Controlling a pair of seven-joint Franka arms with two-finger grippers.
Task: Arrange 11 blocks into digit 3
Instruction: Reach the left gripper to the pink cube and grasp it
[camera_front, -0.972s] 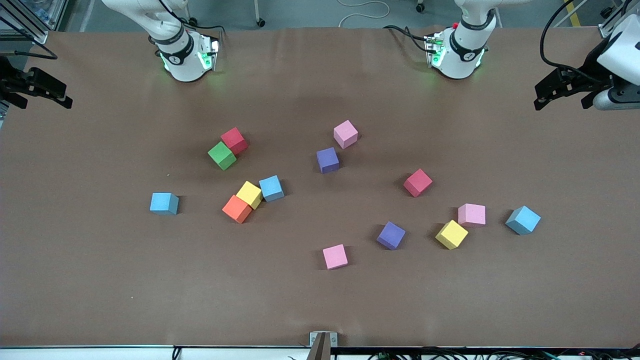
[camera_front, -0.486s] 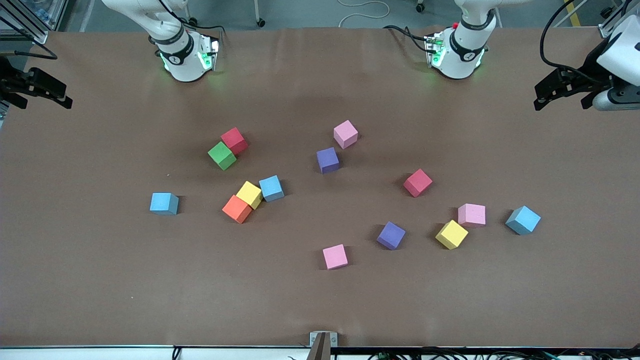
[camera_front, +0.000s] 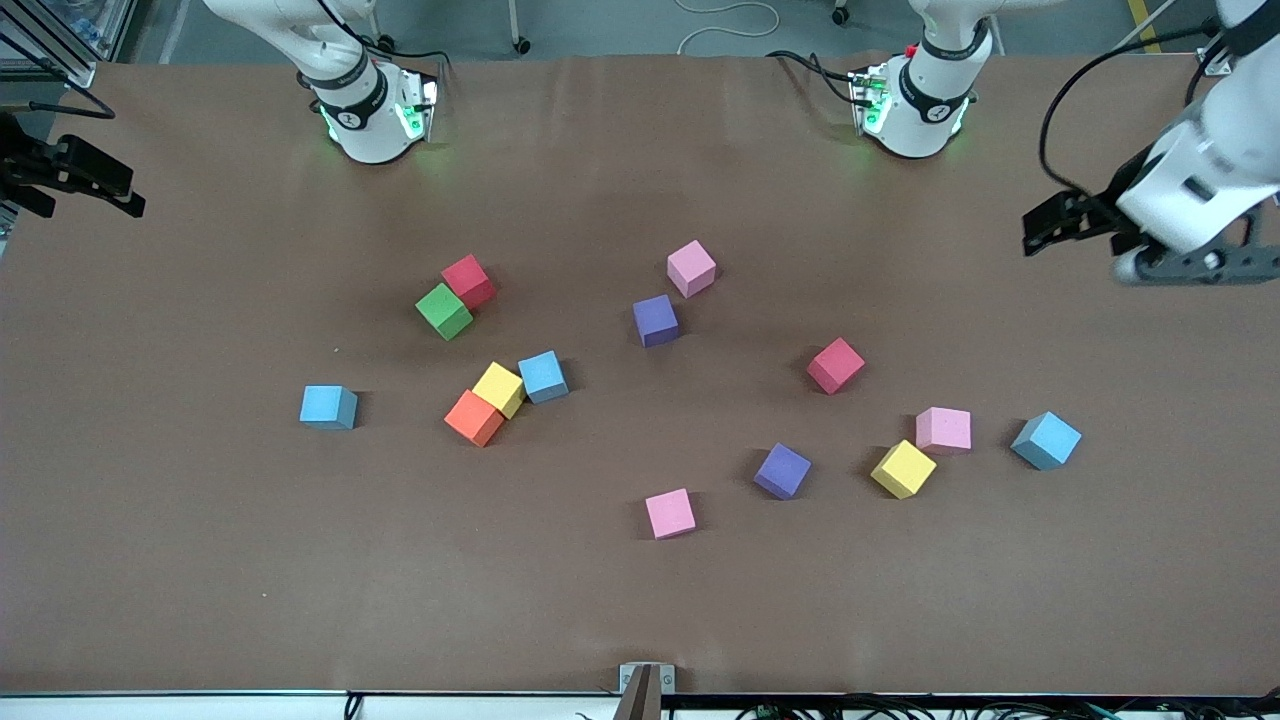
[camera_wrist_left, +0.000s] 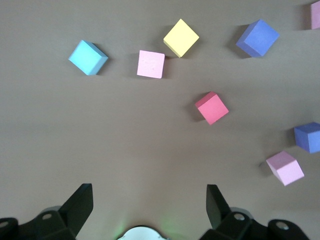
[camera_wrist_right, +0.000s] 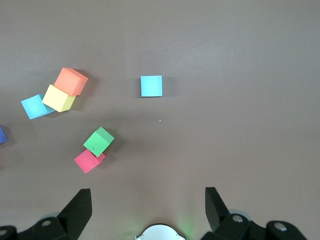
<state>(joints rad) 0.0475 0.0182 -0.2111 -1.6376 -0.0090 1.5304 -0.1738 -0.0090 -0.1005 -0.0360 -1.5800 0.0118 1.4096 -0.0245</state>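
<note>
Brown desk (camera_front: 200, 560), foam blocks (camera_front: 655, 320) strewn loose across mid-frame, no digit 3 formed. Right pincer (camera_wrist_right: 147, 202) spread wide, empty, waiting by the left frame edge at the right arm's end. Lone blue block (camera_front: 328, 407); green block (camera_front: 443, 311) touching red block (camera_front: 469, 281); orange block (camera_front: 474, 418) against yellow block (camera_front: 499, 389); pinks and purples toward centre and lower frame. Left pincer (camera_wrist_left: 148, 202) wide, empty, over bare desk at the left arm's end.

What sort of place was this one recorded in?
Most likely a robotics lab or test bench: two white robot arm bases stand on a brown covered table, coloured foam blocks lie scattered on it, and cables trail over a bare floor.
</note>
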